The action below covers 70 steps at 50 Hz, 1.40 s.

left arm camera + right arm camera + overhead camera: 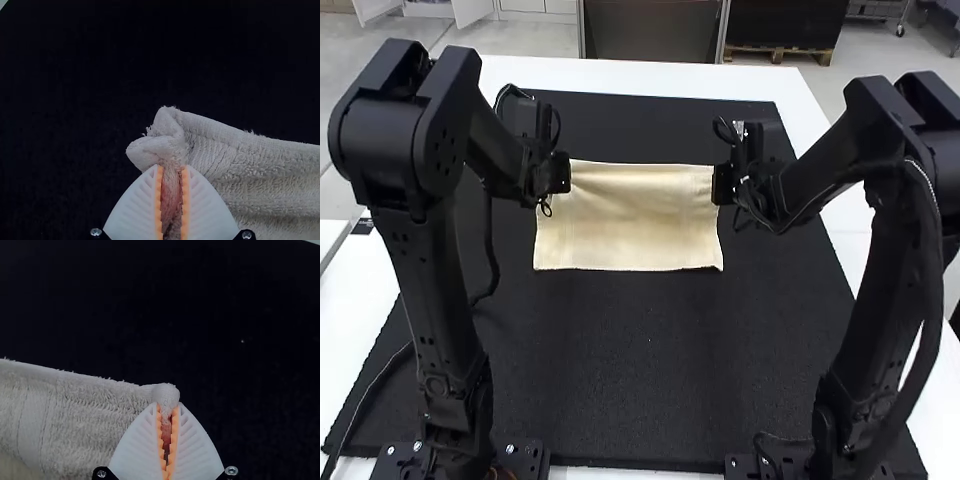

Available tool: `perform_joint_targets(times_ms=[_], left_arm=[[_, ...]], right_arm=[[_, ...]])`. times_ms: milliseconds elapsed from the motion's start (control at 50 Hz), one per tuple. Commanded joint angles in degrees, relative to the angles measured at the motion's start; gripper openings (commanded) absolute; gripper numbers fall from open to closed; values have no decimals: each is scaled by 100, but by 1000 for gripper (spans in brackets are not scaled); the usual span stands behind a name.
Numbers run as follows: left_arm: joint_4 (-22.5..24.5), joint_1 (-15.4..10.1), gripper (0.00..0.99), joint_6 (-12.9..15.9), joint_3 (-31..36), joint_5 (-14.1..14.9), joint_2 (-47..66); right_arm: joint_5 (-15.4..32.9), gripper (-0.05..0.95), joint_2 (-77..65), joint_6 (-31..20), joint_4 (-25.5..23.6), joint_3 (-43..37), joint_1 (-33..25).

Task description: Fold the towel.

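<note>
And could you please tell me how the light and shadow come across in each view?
High view: bright light on the white table, with faint, soft shading across the towel. Left wrist view: the mat is nearly black, the towel pale with darker creases. Right wrist view: the mat again nearly black, bar a tiny bright speck.
</note>
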Motion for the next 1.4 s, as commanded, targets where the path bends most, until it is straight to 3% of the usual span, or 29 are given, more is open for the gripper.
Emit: perform_joint_targets(times_ms=[0,1380], left_arm=[[-14,86,115,27,-71,-229,-248],[162,113,115,18,-642,-229,-775]], right_arm=[[216,11,-313,-2,38,-99,-32],[189,11,-866,-2,73,-661,-32]])
